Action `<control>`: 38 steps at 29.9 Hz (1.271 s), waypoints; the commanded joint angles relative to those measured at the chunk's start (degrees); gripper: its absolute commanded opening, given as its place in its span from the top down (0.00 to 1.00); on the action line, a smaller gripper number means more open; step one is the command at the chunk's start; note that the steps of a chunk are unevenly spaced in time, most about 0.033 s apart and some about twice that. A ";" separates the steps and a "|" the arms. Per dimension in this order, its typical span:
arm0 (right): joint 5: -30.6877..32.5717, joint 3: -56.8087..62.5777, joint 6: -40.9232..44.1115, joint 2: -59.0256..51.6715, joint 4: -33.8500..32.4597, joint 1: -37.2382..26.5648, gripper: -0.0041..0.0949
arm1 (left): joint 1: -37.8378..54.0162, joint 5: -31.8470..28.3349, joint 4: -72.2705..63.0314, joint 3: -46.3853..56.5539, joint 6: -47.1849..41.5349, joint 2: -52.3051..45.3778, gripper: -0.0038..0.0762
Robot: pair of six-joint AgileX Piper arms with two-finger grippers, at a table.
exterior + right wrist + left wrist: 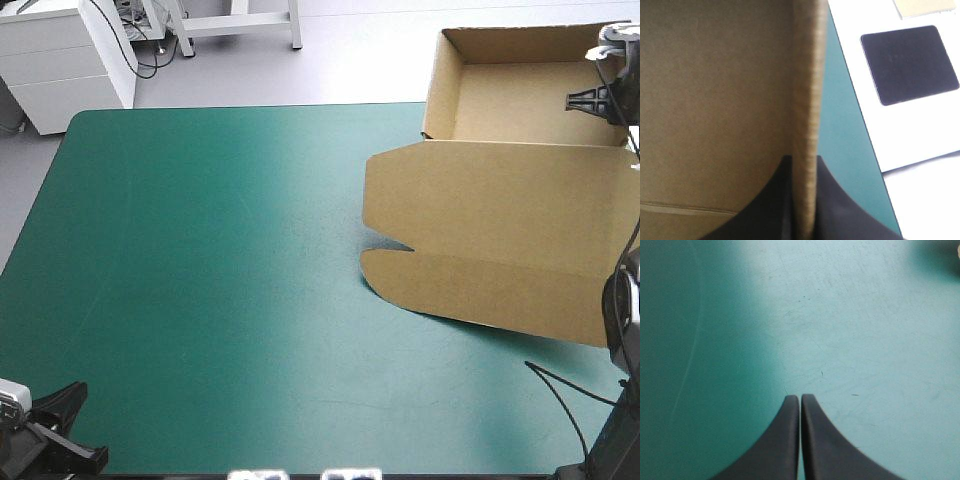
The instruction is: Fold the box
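Note:
The brown box is held up over the table's far right as an open tray with raised walls and its lid flat toward the near side. My right gripper is at the tray's right wall. In the right wrist view that wall stands on edge between my right gripper and its black fingers, which are shut on it. My left gripper hovers at the near left corner, far from the box. In the left wrist view my left gripper is shut, empty, over bare teal-green cover.
The teal-green cover stretches wide left of the box. Beyond the table's right edge, the right wrist view shows a white surface with a black pad. A white cabinet stands past the far left corner.

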 commanded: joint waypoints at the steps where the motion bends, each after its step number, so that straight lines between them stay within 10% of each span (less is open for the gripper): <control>1: -0.35 -1.61 -0.36 0.39 1.10 -3.81 0.98 | -0.13 -3.23 0.29 -1.25 -0.49 1.12 0.96; 21: -0.35 -1.61 -3.61 13.36 10.63 -5.08 0.96 | -0.13 -1.03 0.03 -1.25 -0.49 1.12 0.96; 24: -0.24 -1.61 -4.02 13.13 11.38 -5.08 0.83 | -0.13 -1.03 0.03 -1.25 -0.49 1.12 0.96; 31: -0.24 -1.61 -5.07 12.45 10.66 -5.08 0.10 | -0.13 -1.03 0.03 -1.25 -0.49 1.12 0.96; 38: -0.24 -1.61 -4.66 7.24 13.43 -4.99 0.02 | -0.13 -1.03 0.03 -1.25 -0.49 1.12 0.96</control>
